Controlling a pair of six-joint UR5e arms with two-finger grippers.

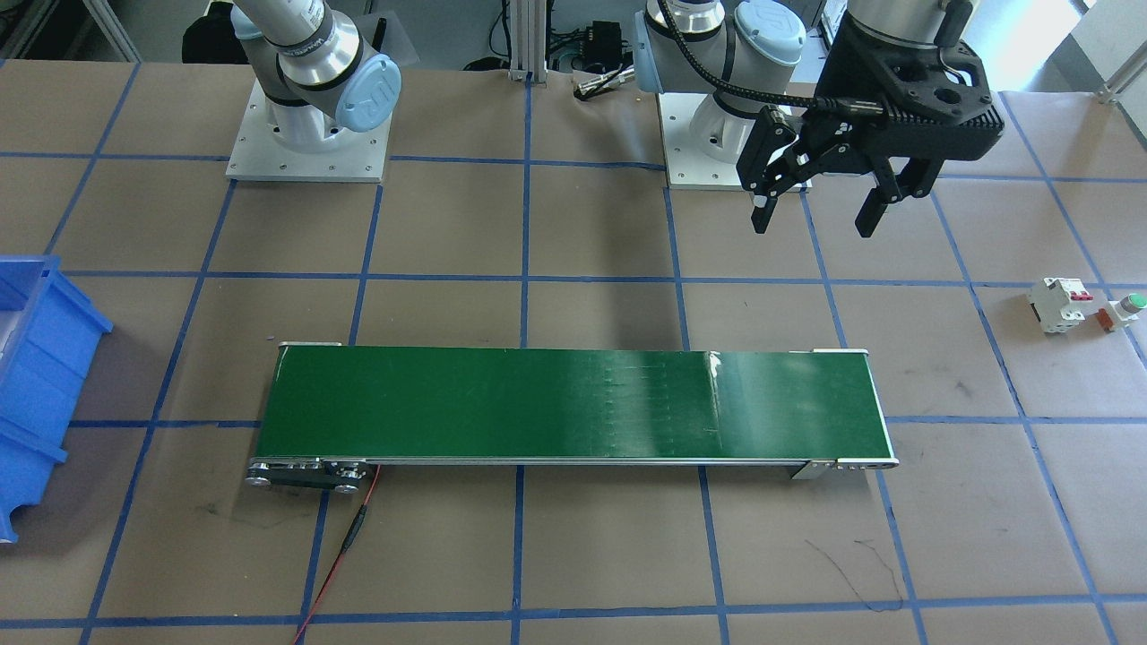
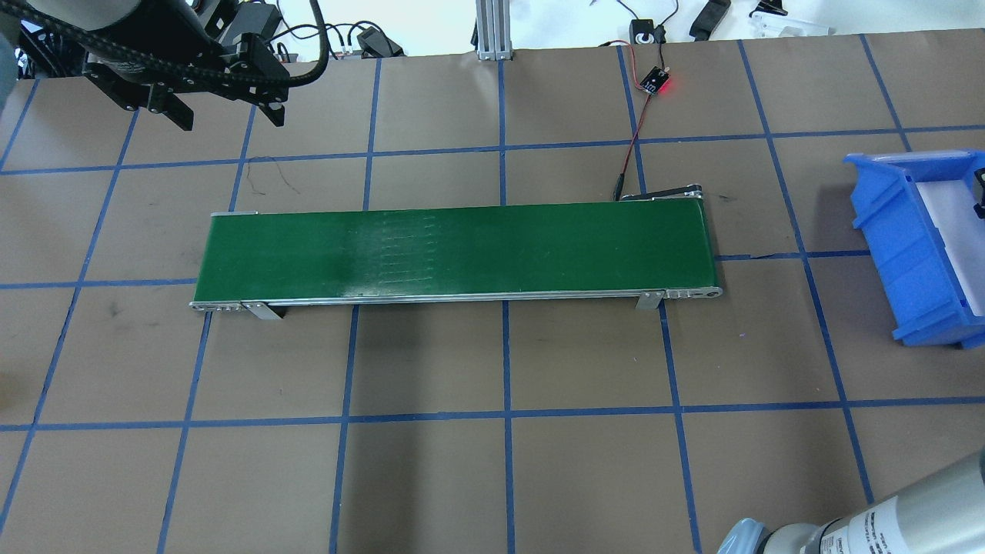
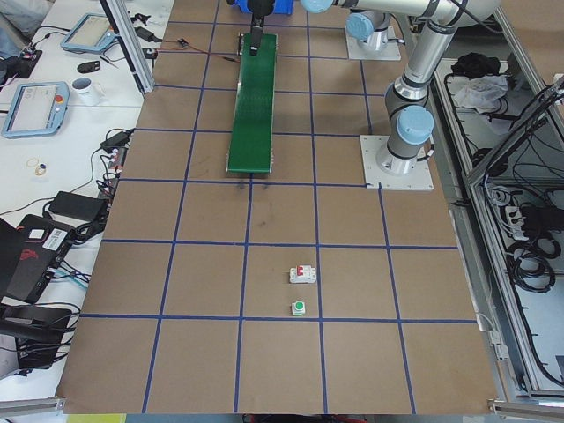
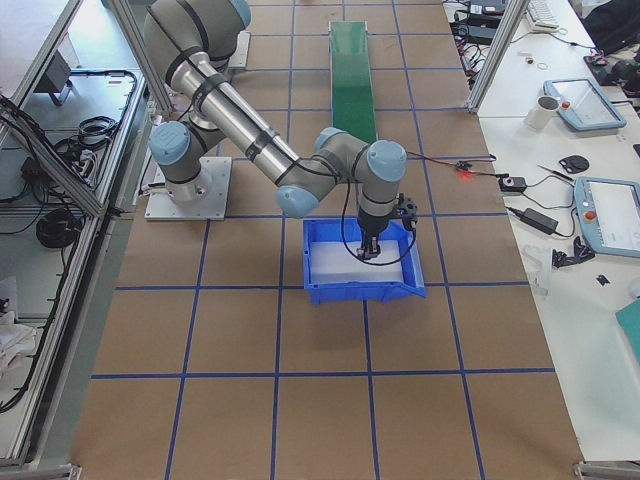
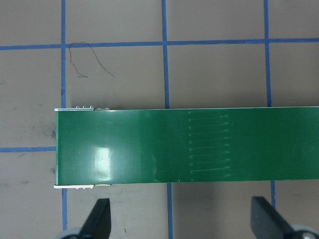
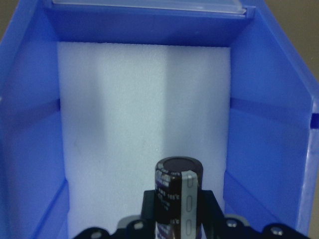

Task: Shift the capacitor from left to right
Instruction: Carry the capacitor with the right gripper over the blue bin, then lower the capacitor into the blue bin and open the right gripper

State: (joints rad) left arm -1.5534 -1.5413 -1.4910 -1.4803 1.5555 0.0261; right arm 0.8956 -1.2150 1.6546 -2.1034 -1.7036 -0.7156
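Bright, even light; mild glare on green belt [image 5: 102,159].

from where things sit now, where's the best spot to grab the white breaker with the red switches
Probably from straight above, closing on the two flat sides of the breaker that don't face the green button. It's a boxy block lying with its red switches up, so those sides look parallel and free; the button crowds one end.

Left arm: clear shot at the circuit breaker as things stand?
Probably yes. The left gripper hangs open and empty above the table, and the circuit breaker stands in the open; only the push-button sits near, beyond it.
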